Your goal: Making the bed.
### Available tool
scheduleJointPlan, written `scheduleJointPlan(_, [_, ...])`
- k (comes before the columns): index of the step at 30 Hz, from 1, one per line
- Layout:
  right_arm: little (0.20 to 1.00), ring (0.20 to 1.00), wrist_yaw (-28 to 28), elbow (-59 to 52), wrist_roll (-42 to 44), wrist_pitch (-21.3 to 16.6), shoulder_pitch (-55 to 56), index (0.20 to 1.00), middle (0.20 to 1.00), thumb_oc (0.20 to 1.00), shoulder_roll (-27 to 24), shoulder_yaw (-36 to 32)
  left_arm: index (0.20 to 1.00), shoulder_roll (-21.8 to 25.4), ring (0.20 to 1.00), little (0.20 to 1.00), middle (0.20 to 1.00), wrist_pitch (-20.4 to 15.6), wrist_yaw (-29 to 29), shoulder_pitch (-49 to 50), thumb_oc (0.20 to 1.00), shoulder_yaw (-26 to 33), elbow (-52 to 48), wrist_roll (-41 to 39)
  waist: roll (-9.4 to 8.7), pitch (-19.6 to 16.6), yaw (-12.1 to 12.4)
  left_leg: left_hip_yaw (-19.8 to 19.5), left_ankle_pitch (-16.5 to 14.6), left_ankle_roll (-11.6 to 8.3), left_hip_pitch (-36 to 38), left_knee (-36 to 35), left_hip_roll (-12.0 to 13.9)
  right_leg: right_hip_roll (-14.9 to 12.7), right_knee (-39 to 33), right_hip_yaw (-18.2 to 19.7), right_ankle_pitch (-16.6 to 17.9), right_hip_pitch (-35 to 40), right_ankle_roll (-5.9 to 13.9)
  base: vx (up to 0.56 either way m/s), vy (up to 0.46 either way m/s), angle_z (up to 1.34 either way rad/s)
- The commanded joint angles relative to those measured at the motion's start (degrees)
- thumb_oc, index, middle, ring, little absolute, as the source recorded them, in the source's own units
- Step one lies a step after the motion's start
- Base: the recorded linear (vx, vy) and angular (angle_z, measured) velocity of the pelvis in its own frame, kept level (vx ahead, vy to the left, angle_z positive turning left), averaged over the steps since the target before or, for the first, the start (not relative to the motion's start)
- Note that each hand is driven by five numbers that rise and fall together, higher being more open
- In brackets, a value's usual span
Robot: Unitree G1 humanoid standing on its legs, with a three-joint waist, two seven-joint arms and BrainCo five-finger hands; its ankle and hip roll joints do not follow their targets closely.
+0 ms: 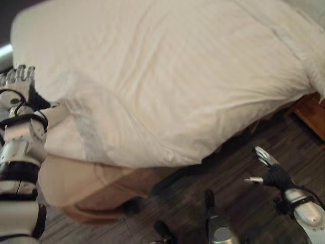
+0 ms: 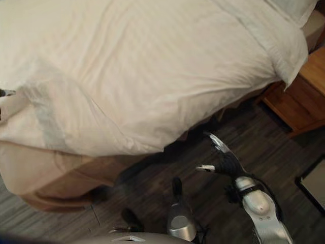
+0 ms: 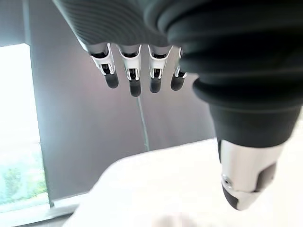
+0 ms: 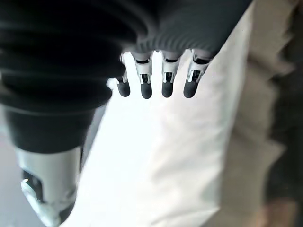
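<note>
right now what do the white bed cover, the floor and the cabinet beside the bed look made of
White duvet: soft matte fabric, likely cotton, judging by its creases and drape. Floor: dark grey planks with grain lines, wood or laminate. Bedside cabinet: orange-brown wood, smooth finish.

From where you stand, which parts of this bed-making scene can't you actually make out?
- Far side of the white duvet: cut off by the left eye view's top edge.
- Mattress top: hidden under the duvet.
- Wooden nightstand: cut off by the right eye view's edge.
- Left hand palm: faces away.
</note>
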Motion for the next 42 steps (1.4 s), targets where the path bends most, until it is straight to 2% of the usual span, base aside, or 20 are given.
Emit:
scheduleJointPlan(1, [1.0, 1.0, 0.0, -2.4, 2.9, -4.2, -0.8, 1.0, 1.0, 1.0, -1.6, -1.4, 1.0, 3.5, 1.0, 1.0, 1.0, 0.0, 4.0, -8.3, 1.0, 0.9, 3.6, -0.8, -0.53, 1.6, 0.2, -1.1, 3.7, -2.37, 0.3, 1.9, 6.0, -1.9, 4.8, -0.7, -1.9, -0.2, 6.99, -0.12, -0.035, 0.01])
scheduleJointPlan(4, [1.0, 1.0, -0.5, -2.9, 3.5, -4.5, -0.5, 1.0, 1.0, 1.0, -1.5, -0.6, 1.0, 6.0, 1.0, 1.0, 1.0, 0.4, 4.5, -16.9, 1.0, -6.5, 11.1, -1.1, -2.17, 4.3, -0.7, -1.0, 4.8, -2.23, -5.4, 2.4, 6.9, -1.7, 4.0, 0.1, 0.3, -5.3, 7.57, -0.12, -0.042, -0.05])
scheduleJointPlan(7, [1.0, 1.0, -1.0, -2.1, 3.5, -4.6, -0.5, 1.0, 1.0, 1.0, -0.5, -0.3, 1.0, 6.4, 1.0, 1.0, 1.0, -0.1, 3.2, -20.7, 1.0, -11.1, 18.3, -0.6, -2.28, 4.4, -1.1, -1.5, 6.1, -2.45, -9.2, 2.1, 8.0, -2.1, 3.8, -0.1, 1.2, -8.7, 7.8, -0.06, -0.006, -0.04])
scheduleJointPlan(13, [1.0, 1.0, -1.6, -3.0, 4.2, -4.9, 0.9, 1.0, 1.0, 1.0, 1.0, -3.5, 1.0, 6.8, 1.0, 1.0, 1.0, -1.4, -1.0, -18.8, 1.0, -11.6, 25.8, -1.5, -1.97, 4.1, 0.0, -3.8, 6.6, -2.8, -11.8, 1.9, 8.4, -2.8, 4.1, -1.6, 1.1, -10.6, 7.8, -0.01, 0.011, 0.02])
scheduleJointPlan(14, [1.0, 1.0, -1.5, -4.0, 4.1, -4.9, 1.2, 1.0, 1.0, 1.0, 1.1, -4.5, 0.379, 6.4, 0.379, 0.379, 0.379, -1.9, -2.2, -17.2, 0.379, -10.3, 26.5, -2.1, -1.58, 3.7, 0.3, -5.1, 5.2, -3.38, -11.0, 1.4, 8.2, -2.7, 3.6, -1.0, -0.2, -9.7, 8.28, 0.02, 0.011, 0.14])
scheduleJointPlan(16, [1.0, 1.0, -2.0, -6.0, 3.7, -5.2, 1.4, 1.0, 1.0, 1.0, 1.2, -6.6, 0.2, 4.5, 0.2, 0.2, 0.2, -2.5, -3.0, -14.2, 0.2, -7.5, 26.2, -4.0, -1.72, 4.2, 0.2, -5.0, 6.2, -2.74, -10.7, 1.8, 8.0, -3.4, 4.2, -2.1, 0.3, -9.1, 7.64, -0.02, -0.014, 0.19])
scheduleJointPlan(19, [1.0, 1.0, -3.4, -10.2, 2.0, -6.4, 1.0, 1.0, 1.0, 1.0, 1.1, -9.7, 0.2, 1.1, 0.2, 0.2, 0.2, -3.7, -3.0, -10.9, 0.2, -6.0, 22.9, -5.4, -1.07, 4.0, 0.1, -6.6, 5.3, -2.59, -8.5, 1.4, 7.1, -4.3, 5.2, -1.3, -0.5, -6.2, 7.74, 0.04, -0.053, 0.38])
scheduleJointPlan(20, [1.0, 1.0, -3.9, -10.7, 1.6, -6.6, 0.2, 1.0, 1.0, 1.0, 1.2, -9.6, 0.2, -0.3, 0.2, 0.2, 0.2, -4.4, -2.7, -10.0, 0.2, -5.8, 21.4, -6.5, -0.69, 4.0, -0.4, -7.4, 4.8, -2.37, -7.9, 1.3, 6.8, -4.4, 6.2, 0.8, -0.7, -5.7, 7.98, 0.06, -0.046, 0.63])
scheduleJointPlan(21, [1.0, 1.0, -4.5, -12.5, 1.7, -7.2, -1.2, 1.0, 1.0, 1.0, 1.7, -9.5, 0.2, -2.8, 0.2, 0.2, 0.2, -5.4, -1.4, -8.4, 0.2, -5.5, 16.6, -8.5, 0.5, 3.9, -1.5, -9.6, 4.0, -1.82, -6.6, 1.2, 6.3, -3.8, 7.6, 8.6, -3.3, -4.4, 8.22, 0.04, -0.021, 0.66])
scheduleJointPlan(22, [1.0, 1.0, -4.5, -12.5, 1.8, -7.2, -1.2, 1.0, 1.0, 1.0, 1.5, -9.4, 0.2, -2.8, 0.2, 0.2, 0.2, -5.3, -1.4, -7.9, 0.2, -5.0, 16.3, -8.4, 0.49, 4.1, -1.6, -9.5, 3.9, -1.83, -6.3, 1.2, 6.3, -3.9, 7.9, 8.7, -3.5, -4.3, 8.24, 0.01, -0.007, 0.87])
scheduleJointPlan(24, [1.0, 1.0, -3.3, -13.5, 4.2, -7.0, -3.5, 1.0, 1.0, 1.0, 2.5, -7.5, 0.2, -7.1, 0.2, 0.2, 0.2, -6.6, -0.6, -1.5, 0.2, -1.8, 8.4, -10.9, 1.04, 3.2, -1.3, -12.5, 3.4, -1.26, -4.2, 1.6, 5.0, -1.9, 7.8, 16.9, -7.4, 0.3, 7.4, 0.01, 0.003, 1.0])
scheduleJointPlan(25, [1.0, 1.0, -3.3, -13.5, 4.2, -7.0, -3.6, 1.0, 1.0, 1.0, 2.3, -7.3, 0.2, -7.0, 0.2, 0.2, 0.2, -6.5, -0.7, -0.7, 0.2, -1.1, 7.9, -10.8, 1.17, 3.2, -1.5, -12.4, 3.8, -1.26, -4.3, 1.4, 5.1, -1.7, 7.7, 17.0, -7.0, 0.2, 7.3, 0.03, -0.024, 1.0])
scheduleJointPlan(27, [1.0, 1.0, -3.1, -12.6, 3.7, -6.7, -5.0, 1.0, 1.0, 1.0, 3.2, -4.0, 0.2, -8.6, 0.2, 0.2, 0.2, -7.1, -0.9, 6.7, 0.2, 2.3, 0.5, -10.6, 1.14, 1.9, 0.8, -13.1, 4.2, -1.7, -3.0, 1.4, 5.7, -1.4, 7.1, 15.1, -8.1, 2.3, 6.51, 0.0, -0.217, 0.7])
scheduleJointPlan(30, [1.0, 1.0, -2.4, -9.4, 1.8, -6.0, -7.1, 1.0, 1.0, 1.0, 3.8, 0.4, 0.2, -16.6, 0.2, 0.2, 0.2, -9.0, -1.9, 24.3, 0.2, 10.5, -13.3, -12.1, 0.74, -0.8, 5.4, -16.3, 6.4, -3.57, -1.5, 1.4, 8.1, 1.6, 4.5, 10.1, -10.9, 9.1, 4.52, 0.0, -0.36, 0.37])
scheduleJointPlan(37, [1.0, 1.0, -1.4, -4.8, 1.2, -5.3, -7.1, 1.0, 1.0, 1.0, 3.7, 2.3, 0.2, -23.8, 0.2, 0.2, 0.2, -9.2, -2.7, 40.7, 0.2, 18.0, -15.6, -13.1, 1.0, -3.4, 8.5, -17.7, 9.1, -5.24, 0.2, 1.9, 10.6, 4.7, 1.8, 6.9, -12.3, 14.6, 2.62, 0.01, -0.156, 0.3])
scheduleJointPlan(38, [1.0, 1.0, -1.4, -3.2, 1.3, -5.2, -6.9, 1.0, 1.0, 1.0, 3.3, 1.9, 0.357, -24.1, 0.357, 0.357, 0.357, -9.0, -2.8, 42.3, 0.357, 19.2, -13.9, -13.4, 0.62, -3.1, 9.1, -17.2, 9.0, -4.8, -0.4, 4.9, 10.8, 5.1, 1.9, 6.4, -12.2, 15.1, 1.91, -0.12, -0.108, 0.06])
scheduleJointPlan(39, [1.0, 1.0, -1.2, -2.4, 1.5, -5.1, -6.7, 1.0, 1.0, 1.0, 3.1, 1.5, 0.523, -24.1, 0.523, 0.523, 0.523, -8.9, -2.8, 42.9, 0.523, 19.6, -12.9, -13.6, 0.04, -3.0, 8.8, -15.9, 6.4, -3.7, -0.2, 7.7, 10.4, 4.6, 2.3, 6.0, -11.9, 15.2, 1.5, -0.16, -0.128, 0.04])
scheduleJointPlan(40, [1.0, 1.0, -1.1, -1.8, 1.6, -4.8, -6.1, 1.0, 1.0, 1.0, 3.0, 1.0, 0.551, -24.1, 0.551, 0.551, 0.551, -8.7, -2.8, 43.3, 0.551, 20.0, -11.9, -13.5, -0.33, -3.0, 8.7, -15.1, 4.4, -2.99, 0.4, 9.0, 9.7, 4.2, 2.6, 5.5, -11.8, 15.0, 1.15, -0.12, -0.062, 0.02])
scheduleJointPlan(41, [1.0, 1.0, -0.8, -1.7, 1.6, -4.6, -5.6, 1.0, 1.0, 1.0, 3.0, 0.7, 0.718, -24.0, 0.718, 0.718, 0.718, -8.5, -2.7, 43.5, 0.718, 20.1, -10.6, -13.2, -0.5, -3.2, 8.7, -14.9, 2.8, -2.54, 1.0, 10.1, 8.7, 4.0, 2.8, 5.4, -11.7, 15.2, 1.04, -0.07, -0.003, 0.07])
scheduleJointPlan(42, [1.0, 1.0, -0.5, -1.3, 1.6, -4.6, -5.2, 1.0, 1.0, 1.0, 3.1, 0.4, 1.0, -23.8, 1.0, 1.0, 1.0, -8.4, -2.4, 43.5, 1.0, 20.5, -9.1, -13.1, -0.3, -3.4, 8.5, -15.0, 1.8, -2.38, 1.7, 9.9, 7.9, 3.9, 2.9, 5.2, -11.6, 15.2, 1.13, -0.01, 0.044, 0.21])
